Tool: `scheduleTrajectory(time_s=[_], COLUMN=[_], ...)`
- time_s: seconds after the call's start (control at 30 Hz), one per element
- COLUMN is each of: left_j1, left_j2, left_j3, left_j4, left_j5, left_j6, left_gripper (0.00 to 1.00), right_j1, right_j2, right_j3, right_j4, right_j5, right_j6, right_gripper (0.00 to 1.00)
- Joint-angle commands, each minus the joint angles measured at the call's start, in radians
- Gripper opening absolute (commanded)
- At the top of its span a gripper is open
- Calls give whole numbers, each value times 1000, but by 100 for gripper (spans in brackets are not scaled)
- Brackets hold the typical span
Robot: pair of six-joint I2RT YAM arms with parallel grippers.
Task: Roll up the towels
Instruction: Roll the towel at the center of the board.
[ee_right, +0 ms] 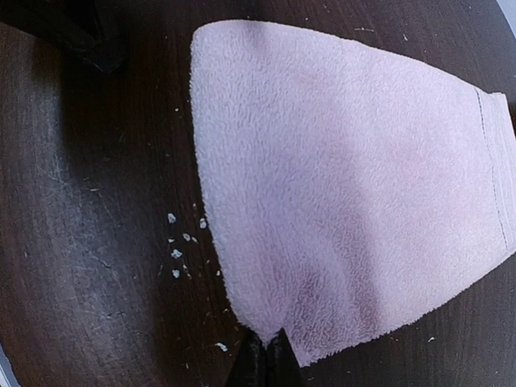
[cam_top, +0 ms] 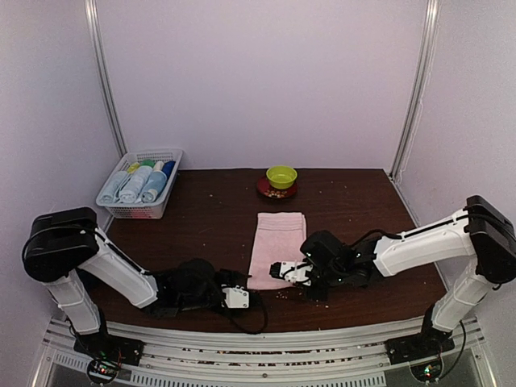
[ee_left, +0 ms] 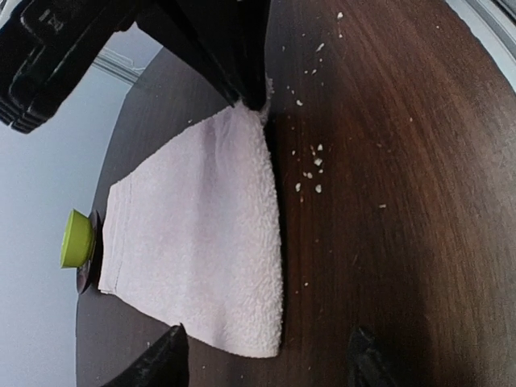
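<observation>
R gripper tight on pink towel corner, L gripper wide

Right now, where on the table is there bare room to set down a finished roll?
Bare table lies right of the pink towel, and between towel and basket. Crowded: the towel's near corners, with left gripper and right gripper; green bowl just beyond its far end.

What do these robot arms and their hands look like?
The left arm and right arm are white tubes with bulky black joints. The left hand and right hand are black with white blocks, trailing thin black cables.
</observation>
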Motion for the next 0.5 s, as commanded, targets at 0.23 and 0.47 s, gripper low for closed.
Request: scheduleTrajectory(time_s=[0.23,0.47], left_j1=[-26,-26], left_j2=[178,182], left_j3=[99,120], left_j4=[49,-46], left_j5=[-195,-173], left_j6=[5,-10], left_gripper=[54,34], right_j1=[-30,-40], right_j2=[27,9], right_j3=[38,40], right_j4=[-53,-59], right_j5=[-52,-51], right_j6=[24,25], right_gripper=[0,0])
